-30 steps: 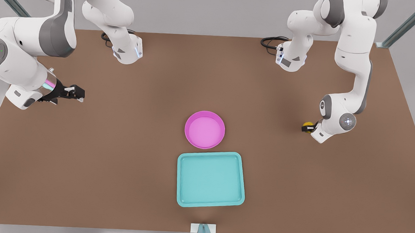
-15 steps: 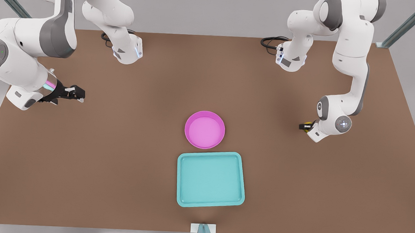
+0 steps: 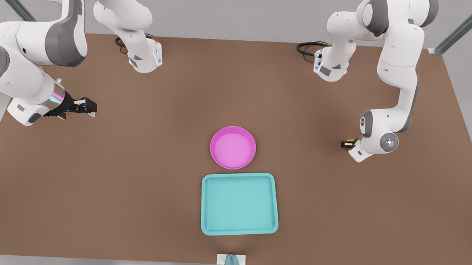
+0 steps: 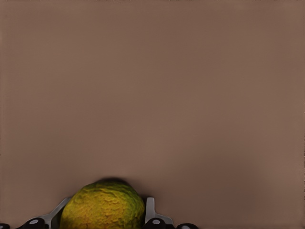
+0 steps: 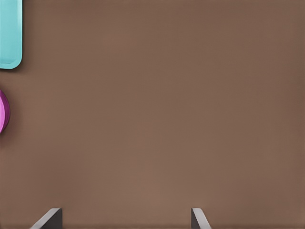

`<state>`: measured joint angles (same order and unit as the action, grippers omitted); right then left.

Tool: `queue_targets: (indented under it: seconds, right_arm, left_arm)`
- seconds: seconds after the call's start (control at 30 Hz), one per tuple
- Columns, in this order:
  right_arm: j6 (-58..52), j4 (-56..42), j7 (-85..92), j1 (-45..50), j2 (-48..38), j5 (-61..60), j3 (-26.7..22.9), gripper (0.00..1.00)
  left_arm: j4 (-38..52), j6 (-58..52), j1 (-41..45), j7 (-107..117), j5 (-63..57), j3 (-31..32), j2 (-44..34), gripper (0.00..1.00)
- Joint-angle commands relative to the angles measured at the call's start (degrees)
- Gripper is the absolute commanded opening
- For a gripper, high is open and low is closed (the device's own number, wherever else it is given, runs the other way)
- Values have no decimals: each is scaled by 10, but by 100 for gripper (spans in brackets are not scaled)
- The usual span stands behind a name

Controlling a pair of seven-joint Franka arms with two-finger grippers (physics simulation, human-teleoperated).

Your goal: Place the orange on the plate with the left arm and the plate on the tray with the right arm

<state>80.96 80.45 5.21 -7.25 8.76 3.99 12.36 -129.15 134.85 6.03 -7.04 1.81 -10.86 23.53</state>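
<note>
Step in hand: grasping the orange [image 4: 103, 205], which lies on the table [image 3: 136, 184] at the front view's right, well apart from the plate [image 3: 232, 147].
Left gripper [image 3: 348, 145]: fingers [image 4: 150, 210] set either side of the orange, seemingly touching it; lift cannot be judged.
Right gripper [image 3: 84, 106]: waiting at the front view's left, fingers [image 5: 198, 218] spread wide, holding nothing.
Plate and tray [image 3: 239, 203]: plate bare, just beyond the tray's far edge.
Next move: raise the orange, carry it over the plate.

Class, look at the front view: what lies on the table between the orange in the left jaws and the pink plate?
Nothing: between the orange and the plate, the front view shows bare brown table.
</note>
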Motion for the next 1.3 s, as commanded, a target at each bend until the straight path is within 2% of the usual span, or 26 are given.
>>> queue_targets:
  seconds: [0.0, 0.13, 0.23, 0.3, 0.4, 0.43, 0.53, 0.6, 0.73, 0.77, 0.8, 0.9, 0.93, 0.97, 1.0, 1.03, 1.1, 1.13, 1.17, 1.2, 1.23, 1.27]
  right_arm:
    - [-1, 0, 6, 0, -1, 0, 0, 100]
    - [-1, 0, 6, 0, -1, 0, 0, 100]
    - [-1, 0, 6, 0, -1, 0, 0, 100]
    - [0, 0, 6, 0, -1, 0, 0, 100]
    - [0, 0, 6, 0, -1, 0, 0, 100]
    - [-1, 0, 6, 0, -1, 0, 0, 100]
    - [-1, 0, 6, 0, -1, 0, 0, 100]
    - [-1, 0, 6, 0, -1, 0, 0, 100]
    - [-1, 0, 6, 0, -1, 0, 0, 100]
    - [0, 0, 6, 0, -1, 0, 0, 100]
    - [-1, 0, 6, 0, -1, 0, 0, 100]
    - [-1, 1, 6, 0, -1, 0, 0, 100]
    - [0, 3, 7, 2, 13, -5, 4, 100]
    - [10, -2, 4, 41, 53, -8, 11, 100]
    - [48, -49, 7, 65, 141, -37, 17, 100]
    - [61, -102, 12, 99, 249, -81, 28, 100]
    - [241, -93, -17, 221, 323, -90, 28, 100]
    - [299, -60, -28, 224, 331, -183, 28, 100]
    - [338, -25, -37, 227, 330, -230, 28, 100]
    - [360, -17, -115, 257, 329, -232, 28, 100]
    - [371, -10, -159, 266, 330, -234, 28, 100]
    - [379, 6, -197, 265, 328, -237, 28, 100]
  left_arm:
    - [0, -13, 1, -1, 0, 0, -14, 76]
    - [15, -93, 103, 92, 1, 16, -68, 76]
    - [72, -115, 122, 290, 4, 176, -60, 76]
    - [140, -138, 166, 412, 28, 246, -28, 76]
    - [233, -151, 256, 526, 34, 247, 29, 76]
    - [290, -162, 282, 563, 34, 247, 75, 76]
    - [385, -158, 308, 607, 33, 247, 147, 76]
    - [421, -155, 300, 597, 27, 239, 171, 76]
    - [423, -149, 294, 586, 32, 218, 171, 76]
    - [423, -147, 294, 586, 32, 218, 172, 82]
    - [423, -146, 294, 592, 33, 218, 172, 100]
    - [423, -145, 294, 595, 32, 217, 168, 100]
    - [424, -189, 287, 587, 34, 192, 145, 100]
    - [434, -308, 262, 529, 34, 172, 100, 100]
    - [488, -484, 217, 416, 35, 130, 52, 100]
    - [565, -613, 191, 305, 33, 60, 36, 100]
    - [629, -678, 191, 147, 32, -79, 35, 100]
    - [638, -675, 189, 110, 32, -108, 35, 100]
    - [638, -676, 188, 108, 31, -113, 36, 100]
    - [621, -634, 69, 110, 23, 4, -2, 100]
    - [488, -528, -11, 91, -7, 93, -99, 100]
    - [431, -490, -10, 43, -12, 92, -135, 100]
